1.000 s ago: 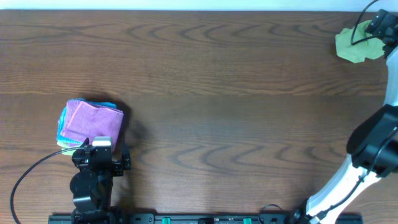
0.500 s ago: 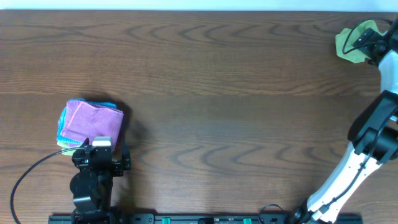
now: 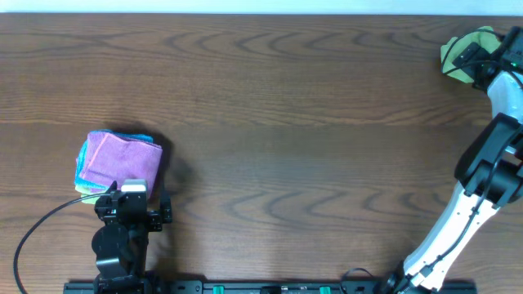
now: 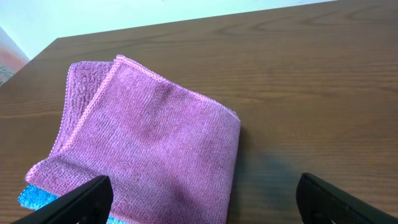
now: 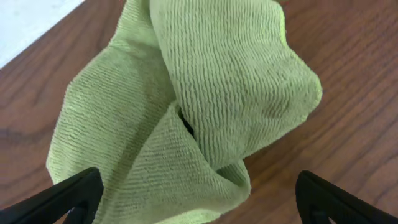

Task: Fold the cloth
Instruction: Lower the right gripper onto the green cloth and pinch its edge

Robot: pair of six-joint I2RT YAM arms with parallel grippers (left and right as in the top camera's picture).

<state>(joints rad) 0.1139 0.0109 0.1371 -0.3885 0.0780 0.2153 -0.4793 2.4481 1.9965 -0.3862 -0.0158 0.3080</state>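
The lime-green cloth [image 3: 458, 55] lies crumpled at the table's far right corner, partly under my right arm. In the right wrist view the cloth [image 5: 186, 112] fills the frame in bunched folds; no tag shows. My right gripper [image 5: 199, 202] is open, its fingertips spread on either side just above the cloth. In the overhead view the right gripper [image 3: 482, 57] is over the cloth. My left gripper [image 4: 199, 199] is open and empty, low over the near edge of a folded pink cloth [image 4: 149, 137].
The pink cloth [image 3: 121, 157] sits on a folded blue cloth [image 3: 80, 175] at the left front, just beyond the left gripper [image 3: 131, 200]. The table's far edge [image 3: 261, 15] runs close behind the green cloth. Brown wooden tabletop [image 3: 294, 147] lies between.
My right arm has come down and moved left and nearer and now covers more of the green cloth. The left arm and the pink stack have not moved.
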